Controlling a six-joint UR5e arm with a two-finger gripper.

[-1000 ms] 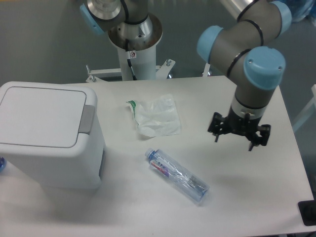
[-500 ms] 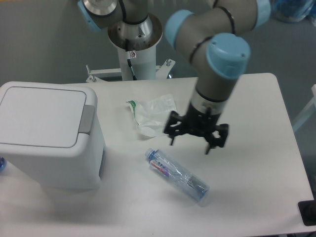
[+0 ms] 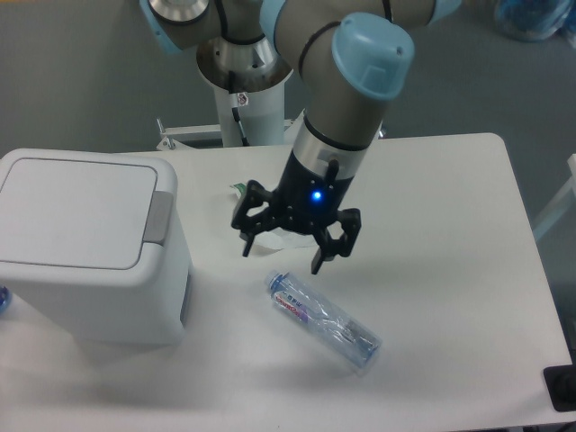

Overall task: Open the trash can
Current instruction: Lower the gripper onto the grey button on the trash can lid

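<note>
Reaching the trash can is your whole problem here, so take the bin as your landmark and read everything else from it. It sits at the table's left end in the camera's view, lid down flat and closed, and its grey push-button runs as a narrow strip along the lid's edge on the side that faces the arm. That strip's long axis goes front to back, away from the camera, so you have more room for error along that line than across it.

Your gripper hangs off the button side of the bin, well apart from it, with open tabletop between the two. Both fingers are spread wide, pointing downward, and nothing is held between them. The tips are high above the table, but you cannot tell from this single view whether they sit above or below the level of the lid.

Between you and the button nothing stands in the path. The crumpled plastic wrapper lies farther from the bin than the button does, partly hidden behind the gripper, and the clear water bottle lies on its side nearer the camera, also away from the bin.

So the move, as I judge it, is a sideways carry toward the bin, staying above lid height, then a press down on the grey strip
</note>
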